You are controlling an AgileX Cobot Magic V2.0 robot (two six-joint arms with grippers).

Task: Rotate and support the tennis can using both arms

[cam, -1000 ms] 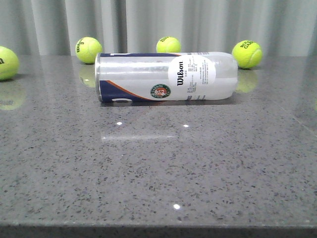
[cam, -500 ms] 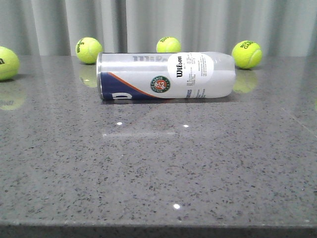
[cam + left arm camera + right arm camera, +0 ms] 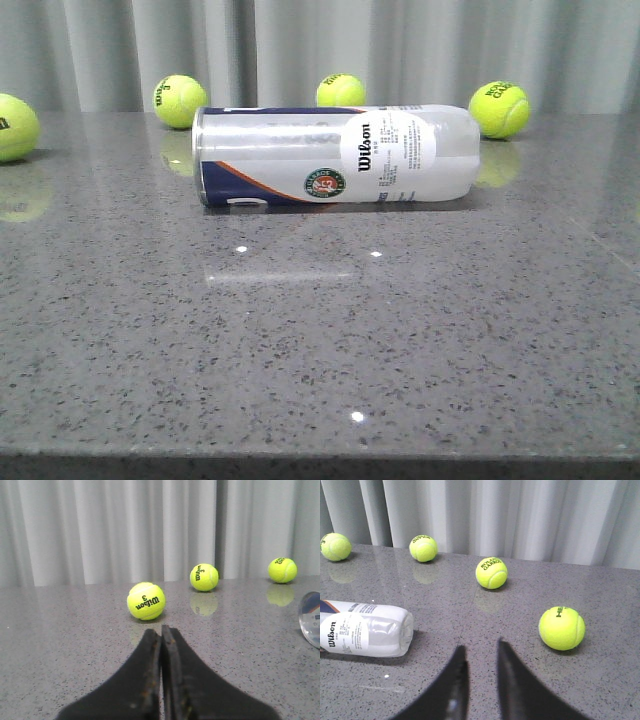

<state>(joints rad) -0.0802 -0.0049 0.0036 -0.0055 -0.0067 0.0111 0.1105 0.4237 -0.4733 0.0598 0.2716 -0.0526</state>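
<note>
Grey speckled stone table (image 3: 320,340), polished, glare spots and mirrored reflections; pale pleated curtain (image 3: 300,50) behind.

Front view, left to right: tennis ball at the left edge (image 3: 15,127); a second ball (image 3: 178,100) behind the can's rim end; tennis can (image 3: 335,155) lying on its side mid-table, metal rim to the left, clear rounded base to the right, Wilson label and round logo facing the camera; a third ball (image 3: 340,90) behind it; a fourth (image 3: 499,109) near the base end. No arm appears in this view.

Left gripper (image 3: 161,635): fingers pressed together, nothing between them, well apart from the can, only its rim end (image 3: 311,618) visible at the frame edge. Right gripper (image 3: 481,652): slightly parted, empty, near the can's base end (image 3: 367,628).

Risks, as judged: a cylinder on slick stone rolls freely; one-sided contact could send it backward into the balls or spin it off-axis. Clear plastic may flex or slip under tapered fingers. Glare may mask the can's edges.
</note>
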